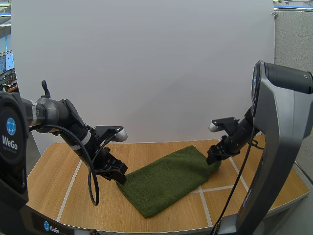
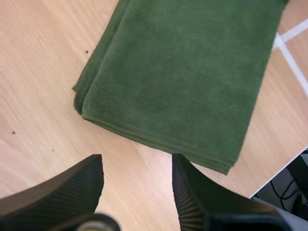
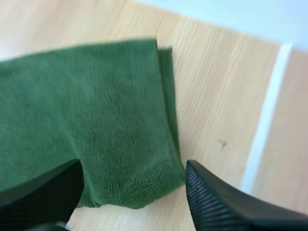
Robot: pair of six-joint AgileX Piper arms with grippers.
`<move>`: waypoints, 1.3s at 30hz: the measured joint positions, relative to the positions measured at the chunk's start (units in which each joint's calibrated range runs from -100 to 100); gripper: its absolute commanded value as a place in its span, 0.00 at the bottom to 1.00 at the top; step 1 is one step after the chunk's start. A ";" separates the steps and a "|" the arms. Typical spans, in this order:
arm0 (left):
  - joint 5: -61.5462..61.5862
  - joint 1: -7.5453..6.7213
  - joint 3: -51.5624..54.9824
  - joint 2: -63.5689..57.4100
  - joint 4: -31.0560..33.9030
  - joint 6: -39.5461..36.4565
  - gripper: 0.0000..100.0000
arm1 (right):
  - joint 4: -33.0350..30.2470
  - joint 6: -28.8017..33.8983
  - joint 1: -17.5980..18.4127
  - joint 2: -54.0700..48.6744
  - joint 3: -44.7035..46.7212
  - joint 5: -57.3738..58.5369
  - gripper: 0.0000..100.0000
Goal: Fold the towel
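A dark green towel point(image 1: 168, 180) lies folded in a long strip on the wooden table point(image 1: 58, 166), running from front left to back right. My left gripper point(image 1: 119, 175) hovers at the towel's left end, open, its fingers point(image 2: 57, 195) apart just short of the layered edge of the towel point(image 2: 183, 82). My right gripper point(image 1: 213, 157) is at the towel's far right end, open, its fingers point(image 3: 226, 202) standing to either side of the corner of the towel point(image 3: 96, 120) without pinching it.
White tape lines point(image 1: 215, 188) cross the table around the towel. A white wall panel point(image 1: 146, 63) stands behind the table. The table's front edge point(image 1: 161, 230) is close below the towel's near corner.
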 measured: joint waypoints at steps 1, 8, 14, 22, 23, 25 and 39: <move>-0.35 0.00 0.00 0.00 0.00 0.00 0.79 | 0.00 0.00 0.00 -0.24 0.00 0.00 1.00; -2.27 0.00 0.00 1.38 0.25 0.00 0.93 | 0.21 0.00 0.00 -4.56 0.00 0.00 1.00; -19.42 0.00 0.00 14.61 0.31 1.79 0.93 | 0.58 0.24 0.00 -19.45 -0.12 11.09 1.00; -24.51 0.14 -0.14 21.39 -5.18 7.22 0.93 | 0.58 0.65 0.00 -30.95 -0.12 16.62 1.00; -24.73 0.14 -0.50 22.23 -5.45 7.49 0.93 | 0.58 0.65 0.00 -31.73 -0.12 17.40 1.00; -25.06 0.14 -1.48 24.37 -5.92 7.76 0.93 | 0.58 0.74 0.00 -35.19 -0.12 19.65 1.00; -18.68 0.14 -3.09 28.22 -12.94 13.09 0.55 | 0.58 1.60 0.00 -37.94 -0.12 21.64 1.00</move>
